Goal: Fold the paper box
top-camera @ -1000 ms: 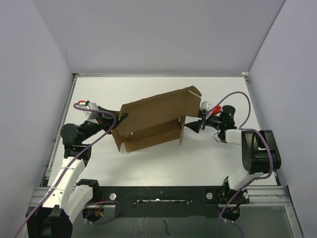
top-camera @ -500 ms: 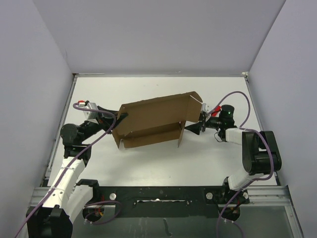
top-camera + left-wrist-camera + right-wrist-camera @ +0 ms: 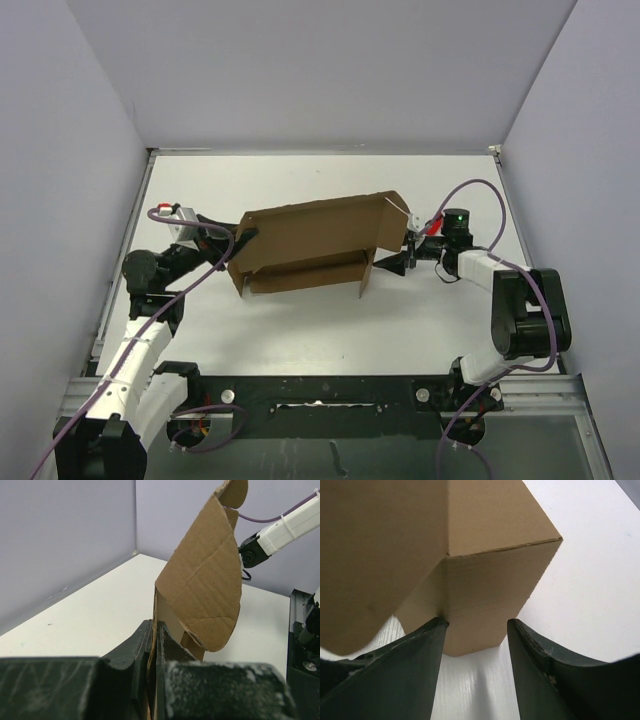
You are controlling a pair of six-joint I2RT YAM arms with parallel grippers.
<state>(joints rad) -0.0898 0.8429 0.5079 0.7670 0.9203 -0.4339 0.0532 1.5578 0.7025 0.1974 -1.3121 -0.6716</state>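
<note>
While the left gripper (image 3: 243,237) — arm stretched high — pinches tight the left edge of the box (image 3: 310,238), which stands on the table (image 3: 300,325), the right gripper (image 3: 402,262) points in level, fingers parted at its right flap.

High rear overview, close wrist views, all sharing paper box (image 3: 310,245)

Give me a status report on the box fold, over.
Left gripper shut on paper box, left edge. Right gripper open at the box's right end flap. Box partly folded, flaps standing. No obstruction seen.
</note>
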